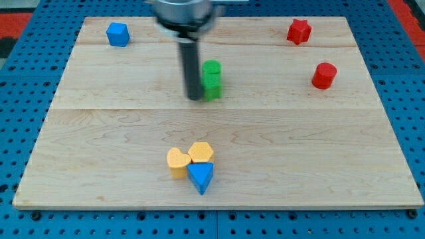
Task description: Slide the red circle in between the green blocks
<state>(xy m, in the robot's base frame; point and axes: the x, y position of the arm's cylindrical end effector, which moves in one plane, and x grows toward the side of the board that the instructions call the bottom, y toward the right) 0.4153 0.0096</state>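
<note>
blue block (117, 34) top left, red star (299, 31), two yellow blocks (190, 157), blue triangle (200, 176)

1. My tip (195, 97) sits just left of the green blocks (212, 85), mid-desk (99, 133).
2. Red circle (324, 76) lies well right; red star (299, 31) beyond it.
3. Blue cube (117, 34) far left; yellow blocks (177, 161) and blue triangle (200, 176) huddle near.

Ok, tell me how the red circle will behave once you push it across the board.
The red circle is squat and flat-based, so it should slide, not roll or tip. Its round side may let it slip off my tip if struck off-centre. The wooden board looks smooth, so little drag.
</note>
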